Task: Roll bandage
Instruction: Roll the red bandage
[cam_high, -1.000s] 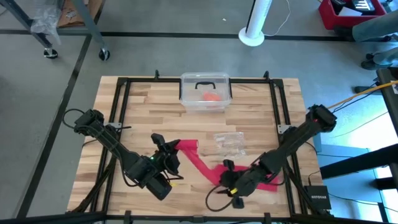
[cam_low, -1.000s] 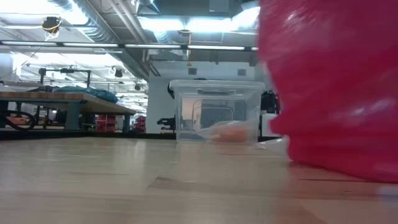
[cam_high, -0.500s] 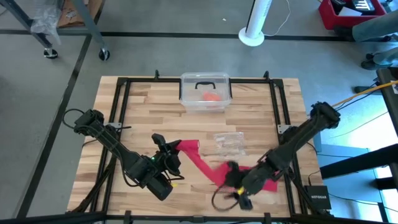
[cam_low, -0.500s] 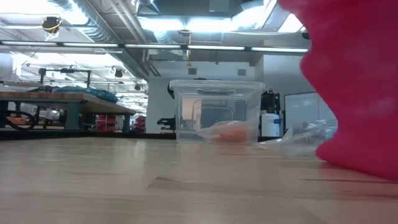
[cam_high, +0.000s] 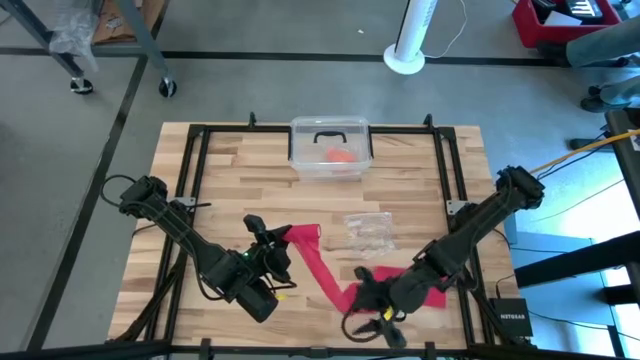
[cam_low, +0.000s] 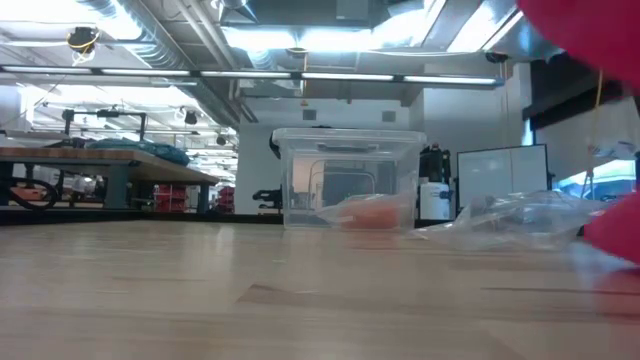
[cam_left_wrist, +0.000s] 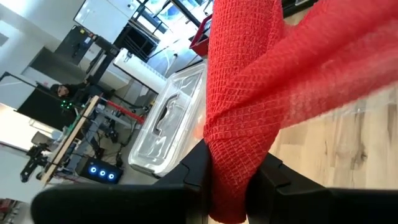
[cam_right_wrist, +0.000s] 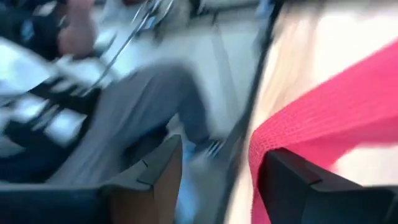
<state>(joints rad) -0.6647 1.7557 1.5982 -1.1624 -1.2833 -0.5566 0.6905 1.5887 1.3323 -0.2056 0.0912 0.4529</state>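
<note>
We are pinching one end of the bandage (cam_high: 325, 265) in our left hand (cam_high: 281, 240); it is stretching diagonally toward our right hand (cam_high: 366, 290), open at its middle.

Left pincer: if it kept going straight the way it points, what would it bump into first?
The left pincer, shut on the red bandage, points across the table toward the clear box. Probably the box comes first, though depth is hard to judge.
</note>
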